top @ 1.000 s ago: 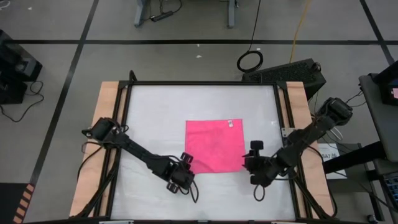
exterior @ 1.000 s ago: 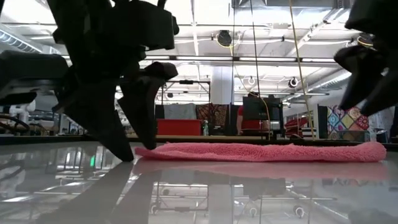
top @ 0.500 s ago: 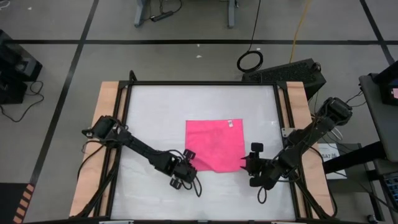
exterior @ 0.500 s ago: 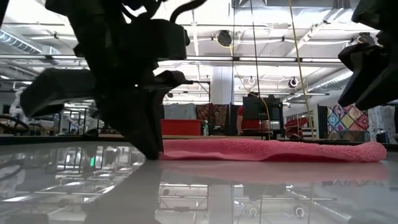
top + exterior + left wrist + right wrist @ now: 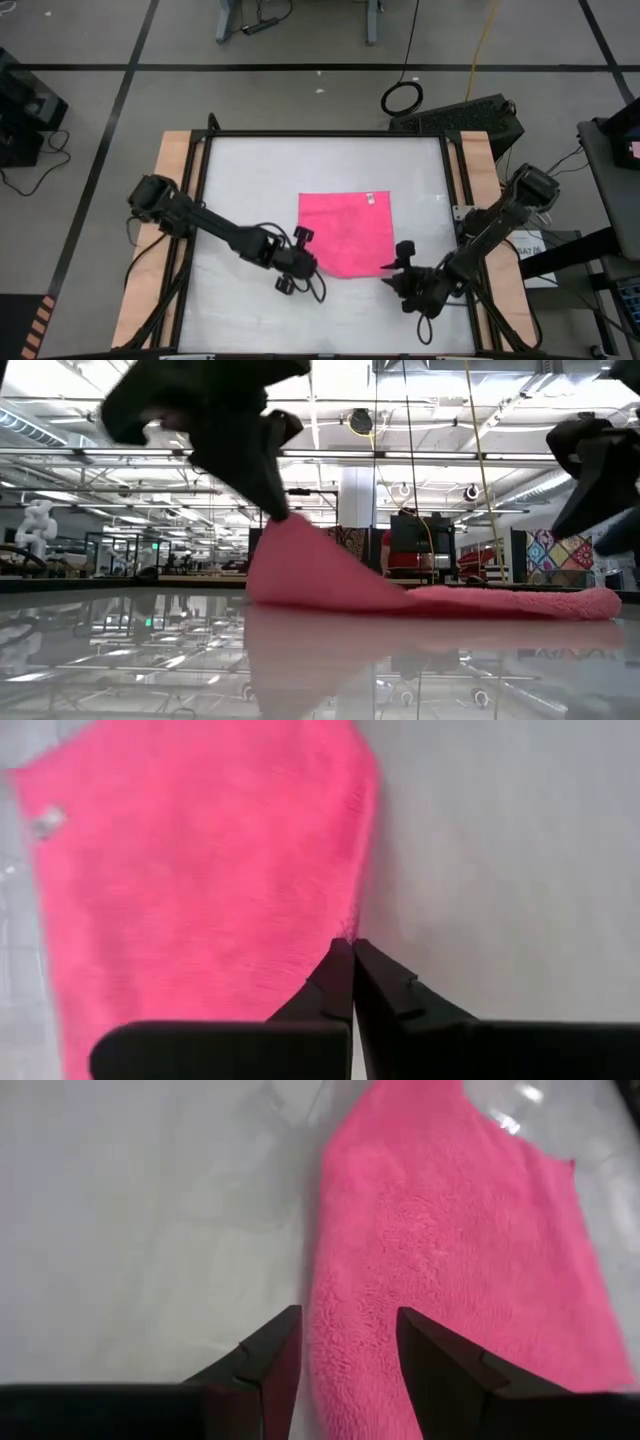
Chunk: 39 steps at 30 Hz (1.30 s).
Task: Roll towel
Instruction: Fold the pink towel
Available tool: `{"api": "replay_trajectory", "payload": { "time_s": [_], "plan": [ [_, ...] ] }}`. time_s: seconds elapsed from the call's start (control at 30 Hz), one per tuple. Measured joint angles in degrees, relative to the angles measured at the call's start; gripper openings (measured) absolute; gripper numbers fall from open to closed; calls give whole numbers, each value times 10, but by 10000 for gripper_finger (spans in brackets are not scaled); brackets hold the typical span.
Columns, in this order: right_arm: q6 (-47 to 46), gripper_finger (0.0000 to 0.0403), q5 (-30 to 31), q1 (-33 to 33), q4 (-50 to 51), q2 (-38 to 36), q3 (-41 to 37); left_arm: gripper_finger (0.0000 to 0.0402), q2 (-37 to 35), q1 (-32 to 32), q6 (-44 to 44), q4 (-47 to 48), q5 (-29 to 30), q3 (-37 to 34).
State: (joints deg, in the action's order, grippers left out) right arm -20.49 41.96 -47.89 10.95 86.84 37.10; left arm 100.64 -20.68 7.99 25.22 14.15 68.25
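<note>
The pink towel (image 5: 345,233) lies spread near the table's middle, with a small white tag (image 5: 372,197) at its far edge. My left gripper (image 5: 306,262) is shut on the towel's near left corner, which stands up in a peak (image 5: 288,530) in the low view. My right gripper (image 5: 346,1342) is open at the near right corner. In its wrist view one finger shows on each side of the towel's edge. In the low view it hangs above the cloth, clear of it. My left gripper pinches the towel's near left corner (image 5: 346,927) between its two shut fingers. The fingers slant down at it from the table's left. That corner is lifted off the table, and the cloth slopes from it (image 5: 330,575) down to the rest, which lies flat.
The white tabletop (image 5: 250,180) is bare to the left, right and far side of the towel. A dark frame (image 5: 325,133) and wooden side strips (image 5: 165,200) border the table. A cable coil (image 5: 402,98) and a dark box (image 5: 470,115) lie on the floor beyond the far edge.
My left gripper has shut on the towel's near left corner and risen, drawing that corner up into a peak while the rest of the towel stays flat. My right gripper has shifted a little toward the table's near edge, at the near right corner.
</note>
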Motion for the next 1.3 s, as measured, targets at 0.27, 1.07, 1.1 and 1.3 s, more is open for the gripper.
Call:
{"api": "replay_trajectory", "payload": {
  "time_s": [0.27, 1.07, 1.1, 1.3],
  "plan": [
    [29, 155, 91, -3, -21, 117, 51, 2, -54, 29, -18, -7, -4, 0],
    [104, 155, 228, 85, -34, 240, 216, 1, -70, 58, -31, -41, -52, 1],
    [106, 155, 211, 91, -36, 240, 217, 1, -70, 58, -31, -41, -52, 1],
    [67, 128, 195, 108, -18, 240, 217, 1, -70, 57, -31, -33, -52, 1]
  ]
}}
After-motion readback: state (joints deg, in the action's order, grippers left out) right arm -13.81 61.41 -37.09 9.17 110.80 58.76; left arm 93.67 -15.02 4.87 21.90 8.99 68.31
